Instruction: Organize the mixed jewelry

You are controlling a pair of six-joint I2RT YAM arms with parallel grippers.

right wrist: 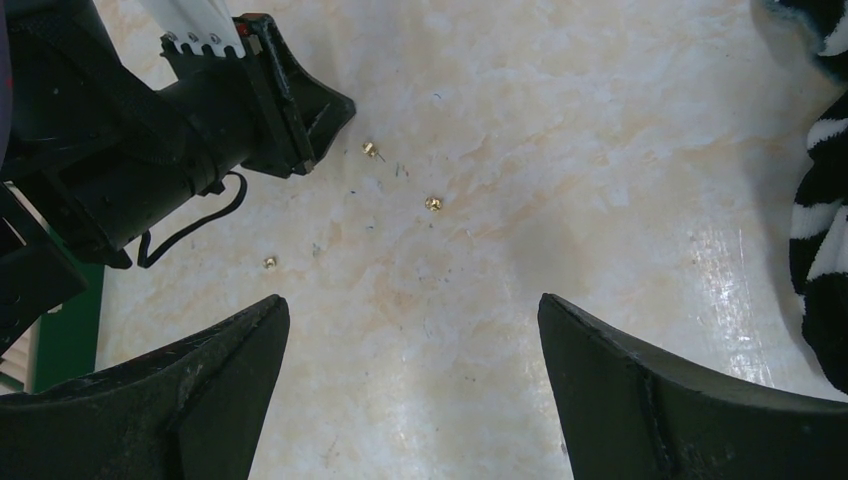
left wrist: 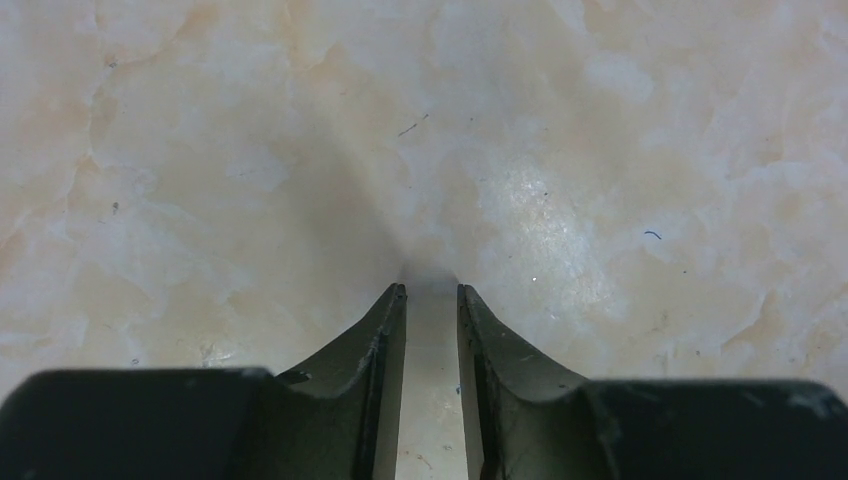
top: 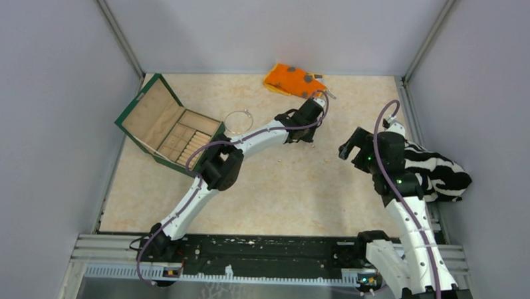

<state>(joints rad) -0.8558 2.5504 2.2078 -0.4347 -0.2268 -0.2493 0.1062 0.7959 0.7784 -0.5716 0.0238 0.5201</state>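
A thin silvery wire bangle (top: pixel 238 122) lies on the table next to the green box. Three tiny gold pieces (right wrist: pixel 433 203) lie loose on the table in the right wrist view, one (right wrist: pixel 371 150) just off the left gripper's tip and one (right wrist: pixel 269 262) nearer my right fingers. My left gripper (top: pixel 311 134) points down close to the table; in its own view (left wrist: pixel 432 290) the jaws stand a narrow gap apart with only bare table between them. My right gripper (top: pixel 345 151) is wide open and empty (right wrist: pixel 413 305), facing the gold pieces.
A green box (top: pixel 139 104) with wooden compartments stands open at the left. An orange grey-spotted cloth (top: pixel 291 79) lies at the back. A black-and-white striped cloth (top: pixel 438 170) lies at the right edge, beside the right arm, and shows in the right wrist view (right wrist: pixel 815 170).
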